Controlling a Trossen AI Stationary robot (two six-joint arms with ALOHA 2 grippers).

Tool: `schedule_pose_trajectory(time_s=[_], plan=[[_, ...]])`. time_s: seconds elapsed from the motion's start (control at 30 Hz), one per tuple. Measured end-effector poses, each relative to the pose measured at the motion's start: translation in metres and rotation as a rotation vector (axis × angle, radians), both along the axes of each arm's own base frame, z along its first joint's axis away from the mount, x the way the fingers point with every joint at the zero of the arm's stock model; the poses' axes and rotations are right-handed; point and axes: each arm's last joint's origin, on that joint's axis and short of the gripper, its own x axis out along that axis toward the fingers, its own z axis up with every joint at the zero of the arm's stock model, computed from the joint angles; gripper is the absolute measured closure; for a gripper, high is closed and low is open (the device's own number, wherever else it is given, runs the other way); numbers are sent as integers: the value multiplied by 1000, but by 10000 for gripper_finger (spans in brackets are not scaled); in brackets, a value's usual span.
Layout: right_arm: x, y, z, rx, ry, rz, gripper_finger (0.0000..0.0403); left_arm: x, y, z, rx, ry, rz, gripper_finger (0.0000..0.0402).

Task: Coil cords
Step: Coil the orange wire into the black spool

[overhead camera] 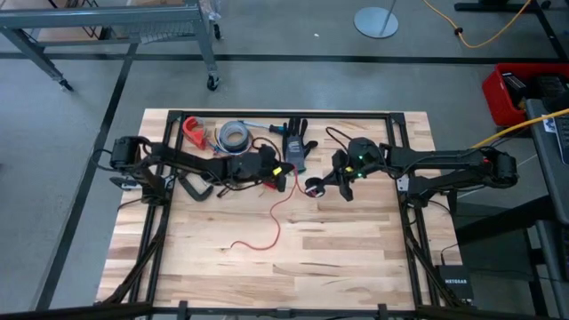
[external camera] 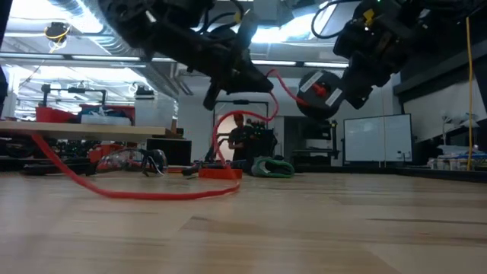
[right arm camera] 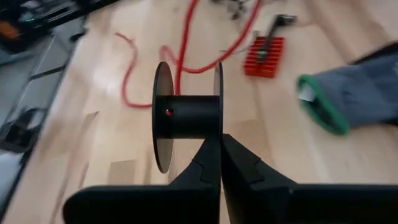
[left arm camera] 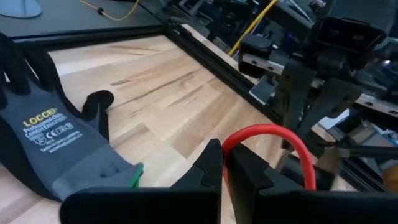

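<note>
Red cord | slack on tabletop, rising to clenched left pincer | right pincer clenched on black spool | risk: slack snags, cord slips off.

Two grippers mid-table – left gripper, right gripper – red cord trailing

Cord is trailing across table centre, rising to left gripper. Spool is hanging betw. both grippers, at right gripper. Glove is lying behind them, tape roll to its left.
</note>
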Motion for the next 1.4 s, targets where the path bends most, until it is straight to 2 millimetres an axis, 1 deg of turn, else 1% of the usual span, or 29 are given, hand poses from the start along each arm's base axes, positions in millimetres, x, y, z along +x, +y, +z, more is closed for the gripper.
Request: schedule_pose_trajectory(time_s=[0.13, 0.3, 0.43, 0.53, 0.67, 0.83, 1.07, 1.3, 1.4], plan=[[0, -4, -1, -25, 30, -134, 402, 6, 7, 9, -22, 57, 24, 401], [-1, -8, -2, -84, 49, -270, 402, 8, 15, 13, -86, 167, 68, 401], [-1, -9, -2, -102, 52, -299, 402, 5, 23, 11, -121, 243, 102, 401], [-1, -8, -2, -97, 51, -292, 402, 2, 33, 9, -165, 257, 152, 401], [-1, -9, -2, -102, 50, -297, 402, -2, 50, 9, -226, 223, 227, 401], [-1, -12, -2, -160, 59, -379, 402, -2, 64, 14, -287, 135, 277, 401], [-3, -15, -1, -230, 71, -490, 402, 1, 72, 24, -333, -5, 278, 401], [-2, -16, -2, -244, 72, -496, 402, 1, 75, 24, -404, -49, 314, 401], [2, -16, -5, -268, 82, -514, 402, 1, 75, 24, -434, -67, 327, 401]])
